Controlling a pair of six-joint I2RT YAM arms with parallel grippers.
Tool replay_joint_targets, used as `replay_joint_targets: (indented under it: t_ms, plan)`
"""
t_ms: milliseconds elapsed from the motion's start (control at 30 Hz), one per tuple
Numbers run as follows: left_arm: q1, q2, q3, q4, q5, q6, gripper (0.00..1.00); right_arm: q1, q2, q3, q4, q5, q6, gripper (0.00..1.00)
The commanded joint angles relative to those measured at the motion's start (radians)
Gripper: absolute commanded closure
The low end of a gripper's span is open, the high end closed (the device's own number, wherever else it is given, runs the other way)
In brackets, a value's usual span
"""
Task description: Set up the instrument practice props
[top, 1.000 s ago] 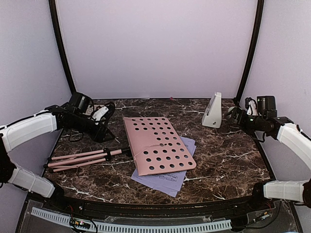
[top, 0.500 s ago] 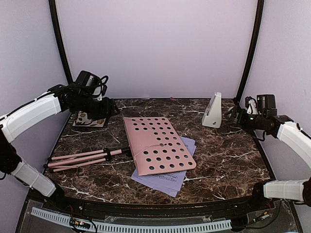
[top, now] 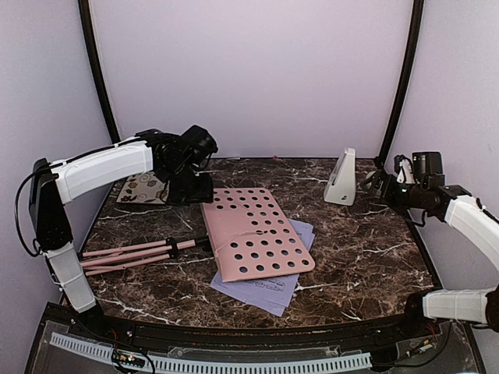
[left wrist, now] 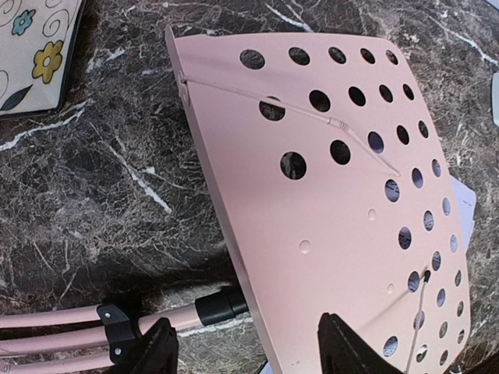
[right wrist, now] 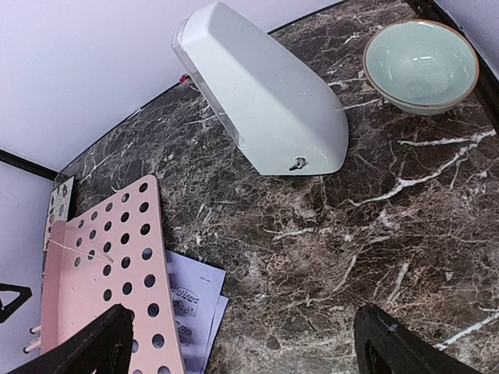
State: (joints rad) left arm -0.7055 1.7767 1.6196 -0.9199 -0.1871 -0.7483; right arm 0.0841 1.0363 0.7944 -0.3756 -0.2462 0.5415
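Pink perforated music stand lies flat on the marble worktop over 2 lavender pages. We judge it stiff, light and slippery, best taken at its pole. Both left fingers and right fingers stand released, holding nothing.

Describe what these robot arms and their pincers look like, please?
The left arm and right arm wear smooth white shells with black joints. The left gripper and right gripper are black, each with two pointed fingers. A thin black cable loops beside the left arm.
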Motion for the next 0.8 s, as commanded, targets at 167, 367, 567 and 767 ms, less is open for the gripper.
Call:
replay_joint_targets:
  t_ms: [167, 367, 567, 767]
  plan:
    - [-0.011, 0.095, 0.068, -0.200, -0.093, -0.130, 0.44, -0.006, -0.060, -0.028, 0.001, 0.031, 0.023, 0.00]
    - [-0.012, 0.156, 0.100, -0.209, -0.095, -0.166, 0.48, -0.006, -0.077, -0.039, -0.004, 0.033, 0.031, 0.01]
    - [-0.011, 0.219, 0.170, -0.279, -0.095, -0.259, 0.62, -0.006, -0.084, -0.041, -0.012, 0.042, 0.032, 0.00]
    - [-0.011, 0.248, 0.200, -0.336, -0.123, -0.313, 0.74, -0.006, -0.087, -0.040, -0.008, 0.047, 0.035, 0.00]
